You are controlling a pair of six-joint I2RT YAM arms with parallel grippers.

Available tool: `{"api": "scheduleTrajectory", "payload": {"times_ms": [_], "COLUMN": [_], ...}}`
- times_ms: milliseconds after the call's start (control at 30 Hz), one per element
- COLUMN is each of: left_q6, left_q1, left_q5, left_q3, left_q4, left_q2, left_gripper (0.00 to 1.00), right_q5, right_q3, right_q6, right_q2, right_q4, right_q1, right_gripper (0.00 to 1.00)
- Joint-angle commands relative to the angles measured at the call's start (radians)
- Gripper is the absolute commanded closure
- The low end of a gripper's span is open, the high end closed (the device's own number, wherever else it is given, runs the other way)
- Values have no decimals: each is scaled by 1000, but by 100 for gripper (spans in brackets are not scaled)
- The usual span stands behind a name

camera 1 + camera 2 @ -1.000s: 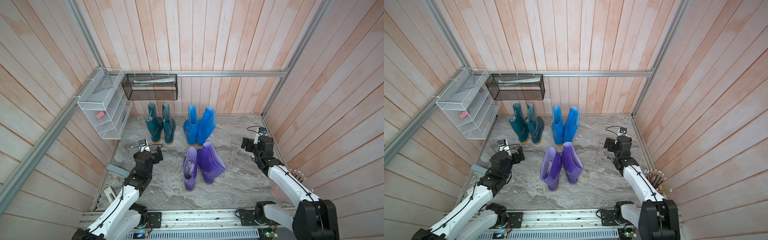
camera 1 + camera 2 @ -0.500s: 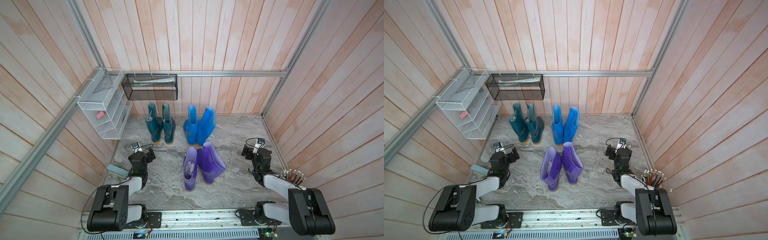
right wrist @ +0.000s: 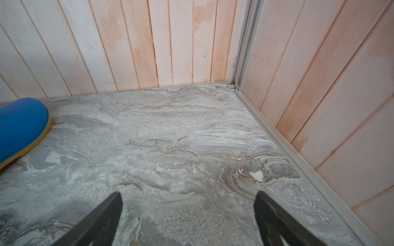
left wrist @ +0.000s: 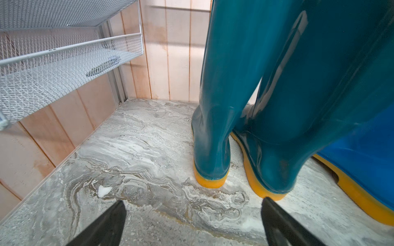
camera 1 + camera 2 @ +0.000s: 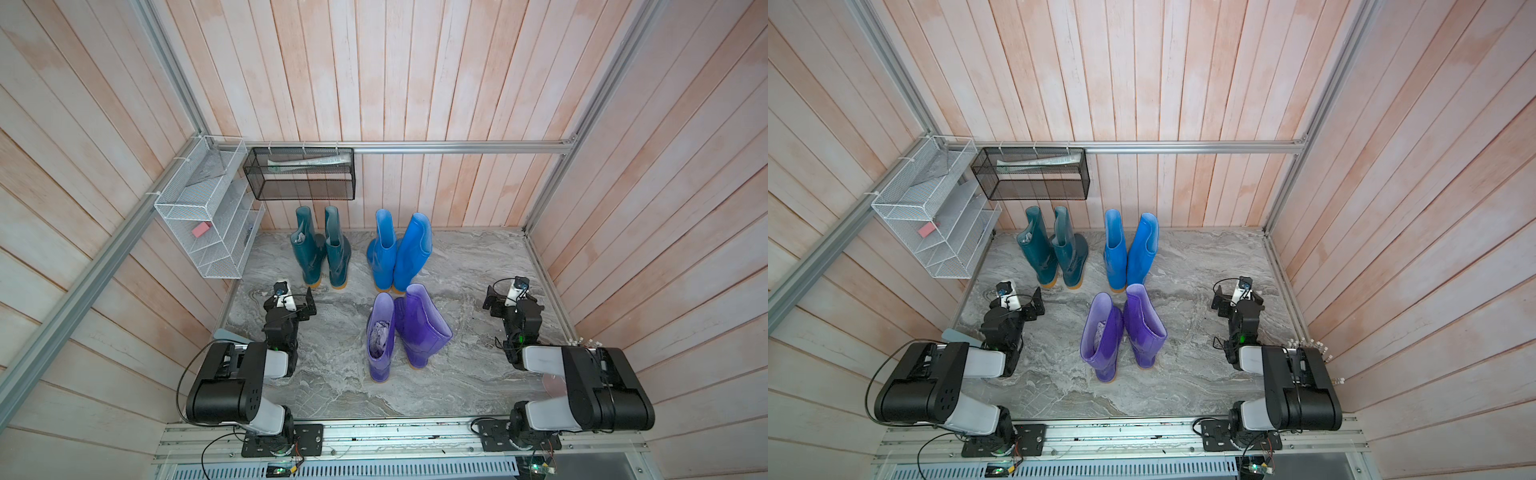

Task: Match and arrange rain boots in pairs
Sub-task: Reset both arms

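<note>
Both arms sit folded back since earlier, left gripper (image 4: 193, 202) and right gripper (image 3: 187, 194) wide, empty; 6 rain boots (image 5: 409, 249) stand paired toward 12 o'clock, seemingly slick, pliable, best pinched at shaft rims.

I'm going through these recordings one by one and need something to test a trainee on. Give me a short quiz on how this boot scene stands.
1. True or false: the dark teal boots stand side by side below the black mesh basket.
2. How many colour-matched boot pairs stand together? A. one B. two C. three
3. Fill in: the left gripper and right gripper both have their jaws ___, with nothing between them.
Key: 1 true. 2 C: dark teal, bright blue boots, purple boots (one paler). 3 open.
</note>
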Motion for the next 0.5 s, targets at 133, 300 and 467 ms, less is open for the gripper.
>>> {"api": "scheduleTrajectory", "payload": {"times_ms": [133,300,467], "left_q6": [17,12,12], "left_q1": [5,5,5], "left_q5": [6,-13,-19], "left_q3": [-26,2,9], "left_q4": [128,75,64], "left_q2": [29,30,31], "left_gripper": [0,0,0], "right_q5": [-69,-98,-108], "right_q3": [-51,-81,-91], "right_q6": [-26,-24,-29], "right_q2": [80,115,120], "right_q4": [241,316,348], "right_q1": [-28,-36,-36], "right_gripper": [2,2,2]}}
